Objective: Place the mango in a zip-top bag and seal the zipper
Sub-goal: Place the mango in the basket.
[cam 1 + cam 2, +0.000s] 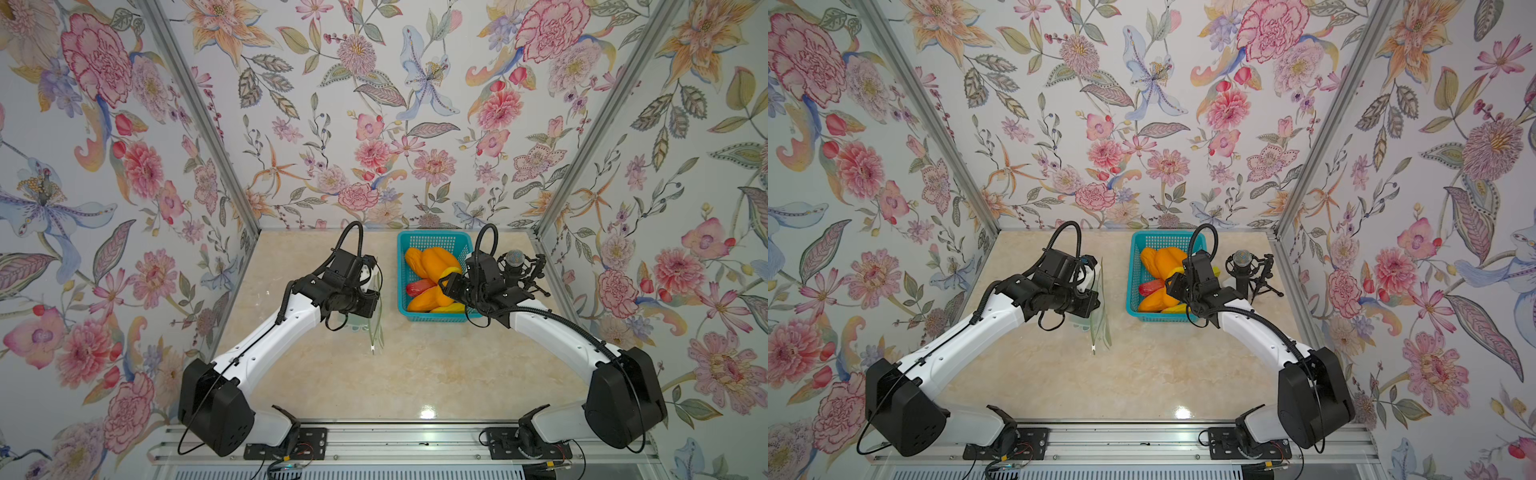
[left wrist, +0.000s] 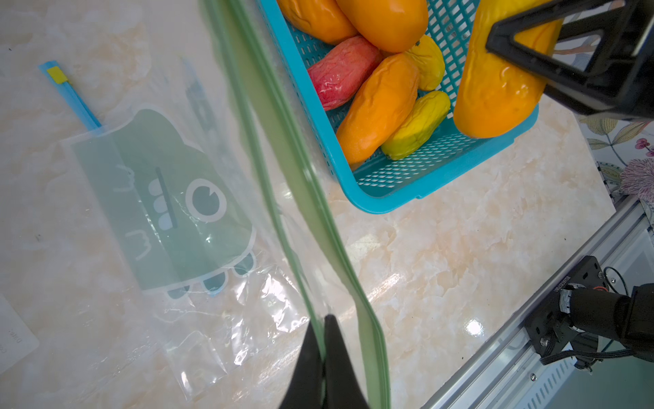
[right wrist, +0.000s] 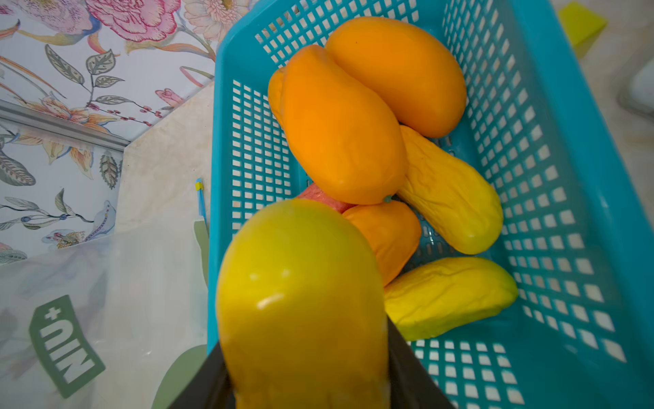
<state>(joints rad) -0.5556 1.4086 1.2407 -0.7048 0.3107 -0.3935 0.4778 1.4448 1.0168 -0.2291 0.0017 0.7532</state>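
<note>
A smooth yellow-orange mango (image 3: 300,301) sits between the black fingers of my right gripper (image 3: 304,354), which is shut on it. It hangs over the near side of the teal basket (image 1: 432,240), and its yellow tip (image 1: 451,272) shows in a top view. The left wrist view shows the same mango (image 2: 495,88). My left gripper (image 2: 323,320) is shut on one lip of the clear zip-top bag, pinching the green zipper strip (image 2: 300,159). The bag (image 1: 376,328) stands up off the table left of the basket, mouth slightly parted.
The basket (image 2: 389,198) holds several more mangoes, orange, yellow and one red (image 2: 341,70). The bag in my left gripper has a green dinosaur print (image 2: 170,198). A microphone on a stand (image 1: 515,262) is right of the basket.
</note>
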